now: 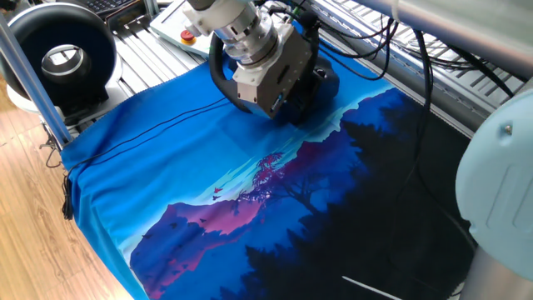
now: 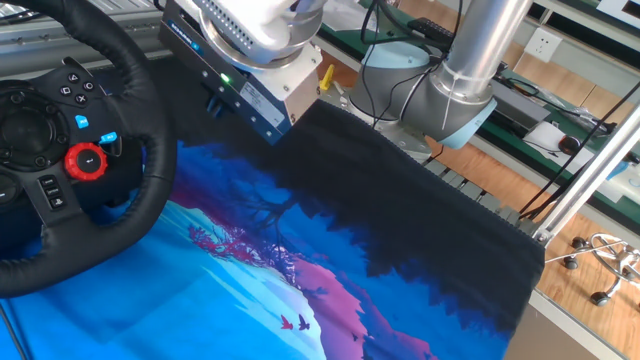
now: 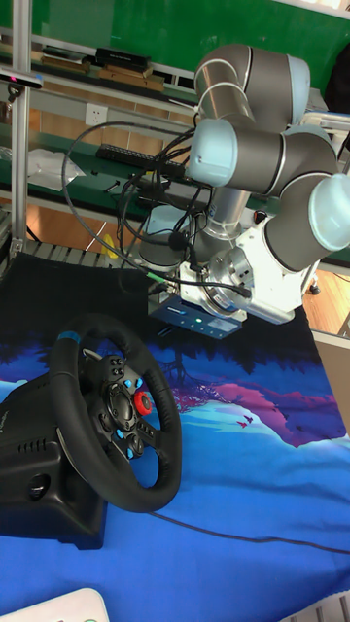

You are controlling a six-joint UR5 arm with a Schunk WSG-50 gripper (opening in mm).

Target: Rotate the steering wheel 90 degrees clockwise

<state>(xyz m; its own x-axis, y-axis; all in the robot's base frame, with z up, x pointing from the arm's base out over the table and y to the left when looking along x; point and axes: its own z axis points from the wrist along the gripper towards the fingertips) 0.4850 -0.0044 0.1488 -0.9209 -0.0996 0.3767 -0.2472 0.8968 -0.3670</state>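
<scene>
The steering wheel (image 3: 117,428) stands tilted on its black base at the left of the blue cloth, with a red knob (image 3: 143,403) on the hub and a blue stripe (image 3: 68,337) at the rim's top. In the other fixed view its thick rim (image 2: 150,160) fills the left side. My gripper (image 3: 197,333) hovers just right of the rim's upper part, tilted and apart from it. Its short dark fingers look spread, with nothing between them. In one fixed view the gripper's grey body (image 1: 271,75) hides most of the wheel (image 1: 218,79).
A printed blue-and-dark cloth (image 1: 250,192) covers the table. A larger black ring-shaped device (image 1: 62,54) with a grey-white centre stands at the far left corner beside an aluminium post (image 1: 25,75). Cables (image 1: 391,42) run behind the wheel. The arm's base (image 2: 440,100) stands at the table's far edge.
</scene>
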